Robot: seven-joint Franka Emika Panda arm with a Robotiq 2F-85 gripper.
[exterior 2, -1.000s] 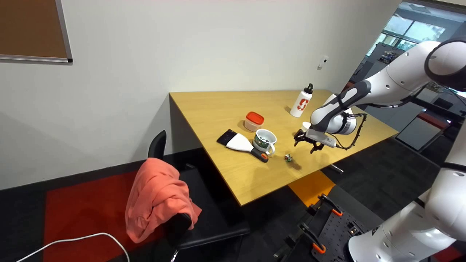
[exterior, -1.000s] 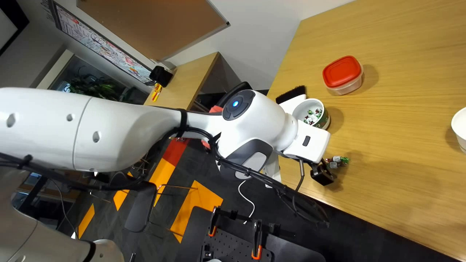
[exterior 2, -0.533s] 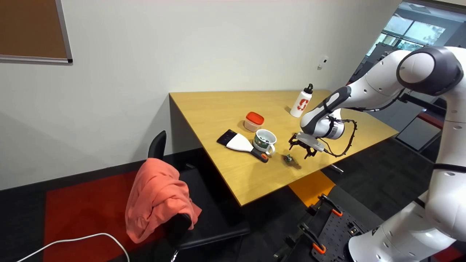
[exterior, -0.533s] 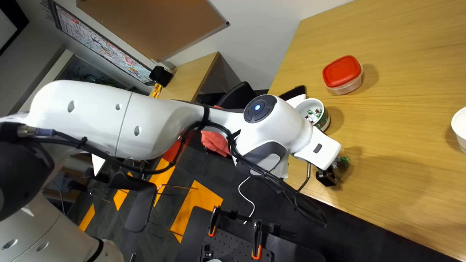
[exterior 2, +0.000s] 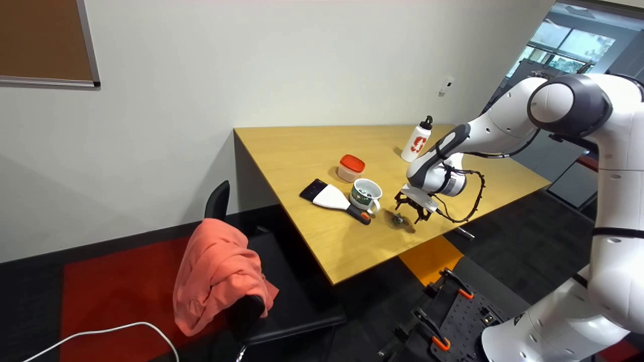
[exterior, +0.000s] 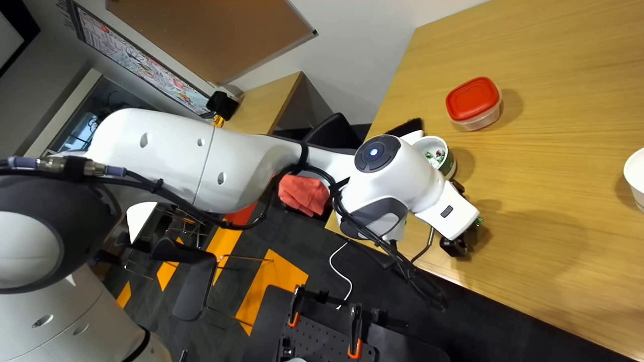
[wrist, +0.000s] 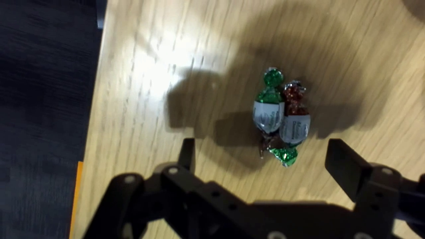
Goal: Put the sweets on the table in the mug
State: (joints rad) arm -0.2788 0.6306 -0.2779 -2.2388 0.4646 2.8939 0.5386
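Observation:
Two wrapped sweets, one with green foil (wrist: 268, 116) and one with red-brown foil (wrist: 295, 129), lie side by side on the wooden table (wrist: 132, 109). In an exterior view they are a small cluster (exterior 2: 398, 219); elsewhere only a green tip (exterior: 479, 221) shows past the arm. The white mug with a green patterned band (exterior 2: 360, 200) stands upright nearby, its handle toward the sweets; it holds several sweets (exterior: 435, 158). My gripper (wrist: 260, 146) is open and empty above the table. Its fingers stand apart on both sides of the sweets, which lie slightly ahead in the wrist view.
A brush with a white body (exterior 2: 332, 197) lies beside the mug. A red-lidded container (exterior 2: 351, 167) and a white bottle (exterior 2: 416, 143) stand farther back. A white bowl (exterior: 636, 176) is at the view's edge. The table edge (wrist: 96, 96) runs close by.
My gripper has moved down toward the sweets, staying open. In an exterior view the arm now covers most of the sweets. The sweets and mug have not moved.

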